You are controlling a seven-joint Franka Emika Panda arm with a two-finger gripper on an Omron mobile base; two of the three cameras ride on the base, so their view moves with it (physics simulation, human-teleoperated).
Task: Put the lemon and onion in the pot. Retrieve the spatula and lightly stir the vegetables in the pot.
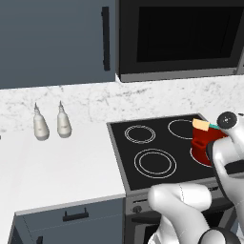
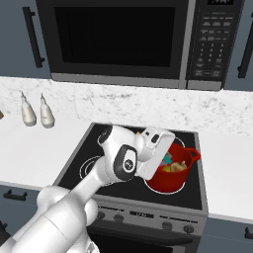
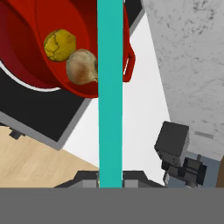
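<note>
The red pot stands on the front right burner of the stove, also seen as the pot. Inside it, the yellow lemon lies touching the tan onion. My gripper is shut on the teal handle of the spatula. The handle runs across the pot's rim and out of the top of the hand view. From the left base view, the spatula's pale orange blade hangs just above the pot, pointing left. My hand sits beside the pot's left side.
Two pale bottles stand on the white counter left of the stove. A microwave hangs above the cooktop. The left burner rings are bare. A dark boxy object sits on the counter by the marble wall.
</note>
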